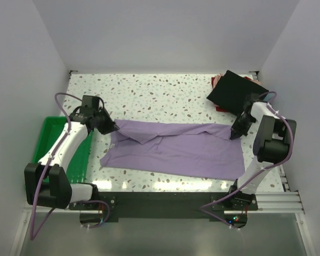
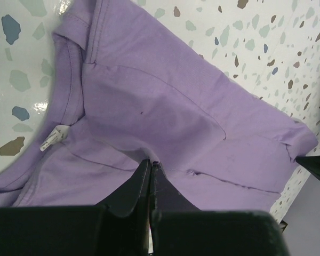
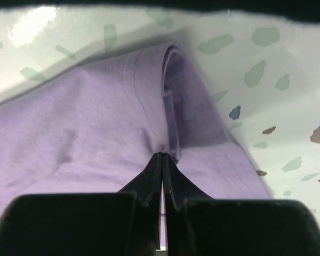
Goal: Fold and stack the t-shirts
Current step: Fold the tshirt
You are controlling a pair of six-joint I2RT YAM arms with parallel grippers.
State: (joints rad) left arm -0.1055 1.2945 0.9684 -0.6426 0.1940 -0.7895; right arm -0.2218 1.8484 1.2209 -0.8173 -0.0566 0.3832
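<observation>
Left wrist view: the left pincer (image 2: 151, 162) is pressed tight on a small ridge of the purple t-shirt (image 2: 149, 96), close to the collar (image 2: 73, 80) and its white label (image 2: 53, 137). On the right wrist view the right pincer (image 3: 161, 156) nips a doubled edge at the shirt's other end, with no gap between its tips.

From above, the shirt lies stretched across the table (image 1: 160, 88) between the two arms. Its far long edge is partly turned over toward the middle and creased. A folded black t-shirt (image 1: 232, 90) sits at the far right corner, with a red t-shirt (image 1: 216, 81) peeping out behind it. A green tray (image 1: 52, 133) stands outside the left arm.

The step looks like a lengthwise fold, each pincer carrying one end of the far edge toward the near edge. To do it well, both arms should:
- Travel at the same pace, so the held edge stays straight.
- Keep a light pull apart, so the middle does not sag and bunch.
- Lift only enough to clear the cloth beneath.

The held edge should come down level with the near edge before either pincer lets go. The grips are thin pinches, so a sharp tug could slip one.
</observation>
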